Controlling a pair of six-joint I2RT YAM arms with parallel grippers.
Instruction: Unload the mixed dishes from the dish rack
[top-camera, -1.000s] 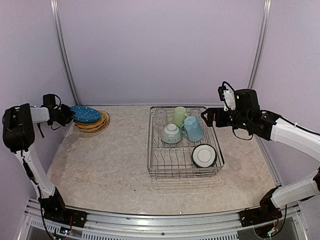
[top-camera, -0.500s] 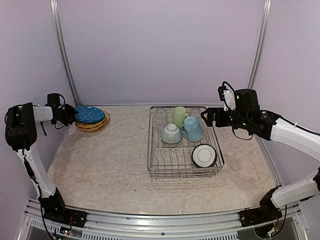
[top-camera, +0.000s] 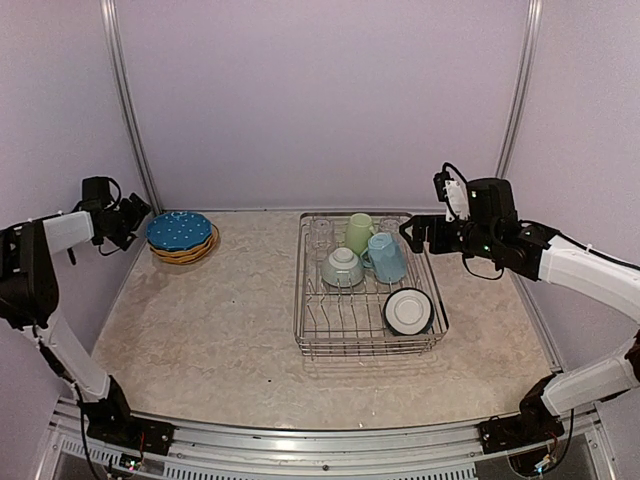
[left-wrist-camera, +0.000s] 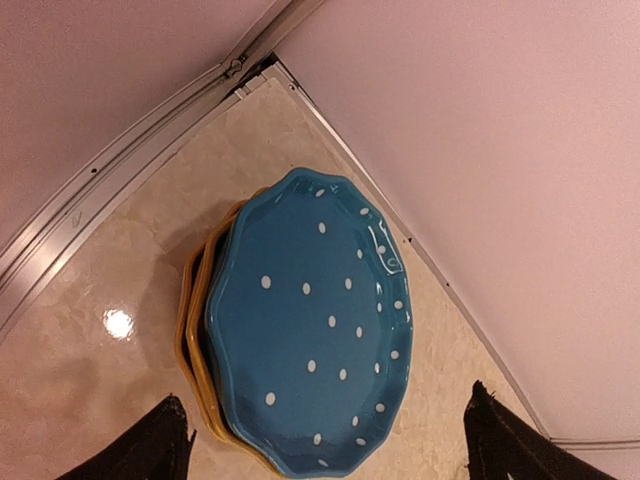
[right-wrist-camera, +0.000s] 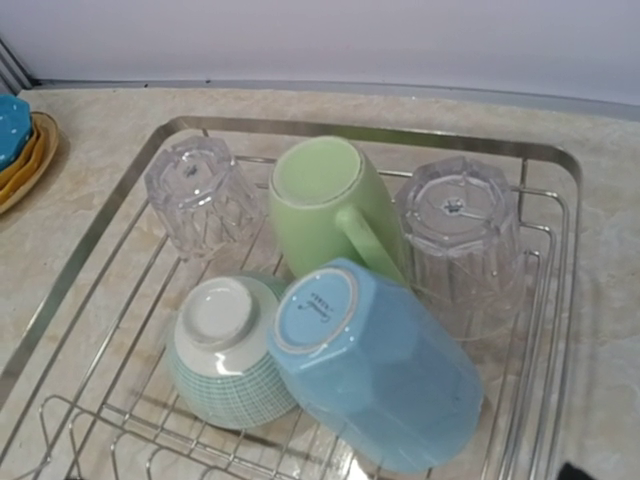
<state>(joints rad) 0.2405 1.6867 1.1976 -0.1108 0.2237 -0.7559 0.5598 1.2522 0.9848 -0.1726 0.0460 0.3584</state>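
Observation:
The blue white-dotted plate (top-camera: 179, 230) (left-wrist-camera: 310, 330) lies on top of the yellow plates (top-camera: 190, 252) (left-wrist-camera: 198, 340) at the back left corner. My left gripper (top-camera: 134, 211) (left-wrist-camera: 326, 395) hovers just left of the stack, jaws wide open, touching nothing. The dish rack (top-camera: 299, 290) (right-wrist-camera: 330, 130) holds a pale green mug (top-camera: 359, 232) (right-wrist-camera: 320, 205), a light blue mug (top-camera: 386, 257) (right-wrist-camera: 385, 365), an upturned bowl (top-camera: 342, 267) (right-wrist-camera: 225, 355), two clear glasses (right-wrist-camera: 200, 195) (right-wrist-camera: 462, 240) and a white plate with a dark rim. My right gripper (top-camera: 412, 232) hangs open over the rack's right rim, empty.
Metal corner posts (top-camera: 128, 110) and the purple walls close in the table on three sides. The plate stack sits tight in the corner by the wall rail (left-wrist-camera: 120, 160). Bare marbled tabletop (top-camera: 210, 330) lies between the stack and the rack.
My left gripper opened, let go of the blue dotted plate onto the yellow stack, and drew back to the left. The right arm stayed nearly still.

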